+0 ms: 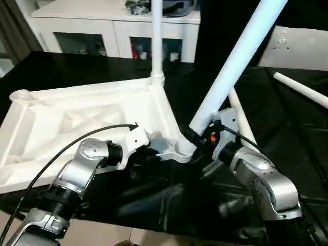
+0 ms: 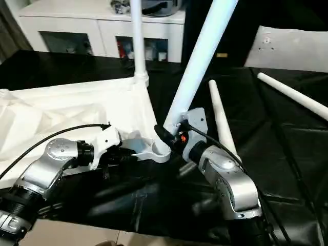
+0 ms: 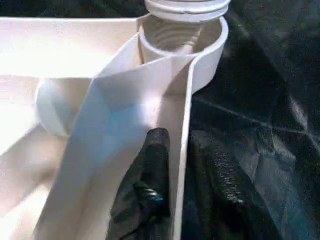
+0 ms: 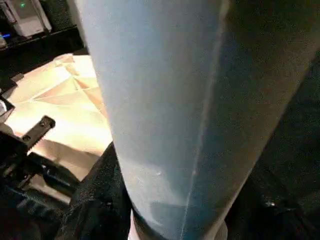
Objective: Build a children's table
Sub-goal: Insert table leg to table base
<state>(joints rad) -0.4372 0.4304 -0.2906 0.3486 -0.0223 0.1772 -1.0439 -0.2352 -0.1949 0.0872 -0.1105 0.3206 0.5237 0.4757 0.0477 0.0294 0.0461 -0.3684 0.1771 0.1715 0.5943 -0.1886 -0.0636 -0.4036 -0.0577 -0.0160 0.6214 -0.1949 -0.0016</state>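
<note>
Tabletop (image 1: 77,123): lies underside up on the black cloth (image 1: 287,128), ribs showing.
Upright leg (image 1: 157,36): stands in the far corner socket.
Right gripper (image 1: 197,137): clamped on the slanted leg (image 1: 236,61) near its lower end, which sits at the near corner socket (image 3: 197,37).
Left gripper (image 3: 177,165): one finger either side of the tabletop's rim by that socket; can't tell if it's pinching.
Loose legs: one (image 2: 220,118) just behind the right arm, another (image 1: 302,89) well apart to the right.
Panel (image 1: 297,48): leaning at the back right.
</note>
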